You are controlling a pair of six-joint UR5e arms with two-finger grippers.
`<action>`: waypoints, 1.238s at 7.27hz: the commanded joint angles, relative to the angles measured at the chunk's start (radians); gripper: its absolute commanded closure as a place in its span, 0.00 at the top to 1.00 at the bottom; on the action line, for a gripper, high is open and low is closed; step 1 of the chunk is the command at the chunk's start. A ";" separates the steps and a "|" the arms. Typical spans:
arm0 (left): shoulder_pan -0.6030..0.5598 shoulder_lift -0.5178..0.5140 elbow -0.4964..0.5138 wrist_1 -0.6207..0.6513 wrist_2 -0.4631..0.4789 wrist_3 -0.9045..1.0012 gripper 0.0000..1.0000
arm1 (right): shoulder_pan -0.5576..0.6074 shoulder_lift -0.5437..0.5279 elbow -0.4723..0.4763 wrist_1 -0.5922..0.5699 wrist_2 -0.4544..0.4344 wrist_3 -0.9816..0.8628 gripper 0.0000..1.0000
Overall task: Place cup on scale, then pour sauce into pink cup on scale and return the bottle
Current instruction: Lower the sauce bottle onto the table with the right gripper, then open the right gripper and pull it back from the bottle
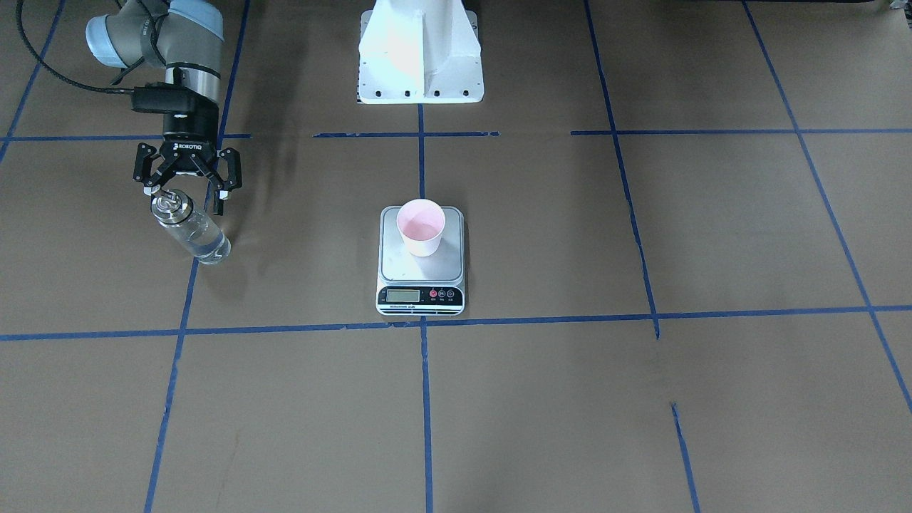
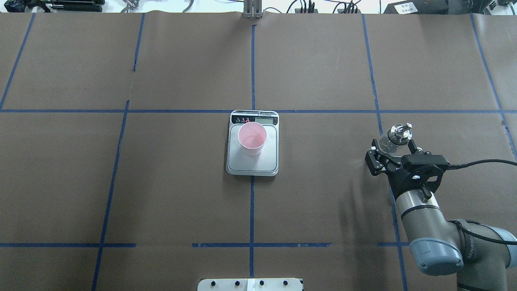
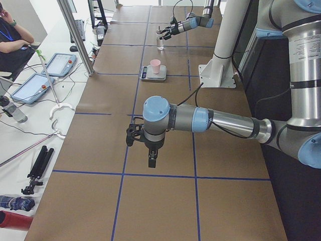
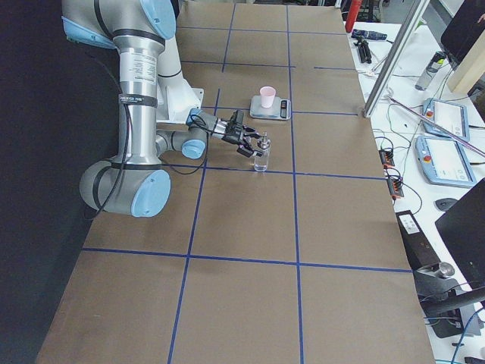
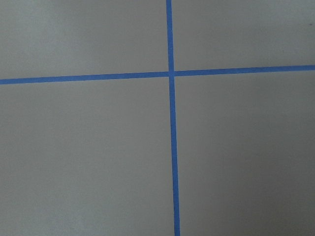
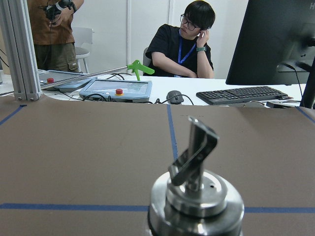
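Well, the small clear glass bottle (image 1: 196, 235) with a shiny silver spouted cap (image 1: 169, 204) stands upright on the table, out on the robot's right and well apart from the scale. Clear liquid (image 1: 208, 248) shows low in the glass. The right gripper (image 1: 184, 199) hangs at cap height just on the robot's side of the bottle. Its jaws are spread wide and clasp nothing; whether a finger touches the cap I cannot tell. At mid-table the small pale pink tapered cup (image 1: 421, 226) stands upright on the silver-grey platform of the flat square kitchen scale (image 1: 402, 269). The scale's black display strip faces away from the robot.

The table (image 1: 570, 399) is covered in brown paper, marked into a grid with blue tape (image 1: 426, 399). The white robot pedestal (image 1: 420, 57) sits at its robot-side edge. Past the far edge, behind an aluminium post (image 6: 22, 49), is a white desk with a grey tablet (image 6: 115, 90), a black keyboard (image 6: 241, 93) and a dark monitor (image 6: 280, 44). A seated person in a black shirt (image 6: 184, 44) holds a hand to one ear.

Only the right wrist view shows the cap close up, with its spout tilted. The left wrist view shows just a crossing of tape. The left gripper (image 3: 151, 159) appears only from the table's left end, low over the paper and far from the scale. I cannot tell how its jaws stand.
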 commanded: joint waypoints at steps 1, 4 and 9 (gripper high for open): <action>0.000 0.000 0.000 0.000 0.000 0.000 1.00 | -0.037 -0.030 0.029 0.000 -0.034 0.002 1.00; 0.000 0.000 -0.003 0.000 0.000 0.000 1.00 | -0.103 -0.113 0.030 0.085 -0.089 0.017 1.00; 0.000 0.002 -0.008 0.000 -0.002 0.001 1.00 | -0.149 -0.303 0.027 0.406 -0.097 -0.007 1.00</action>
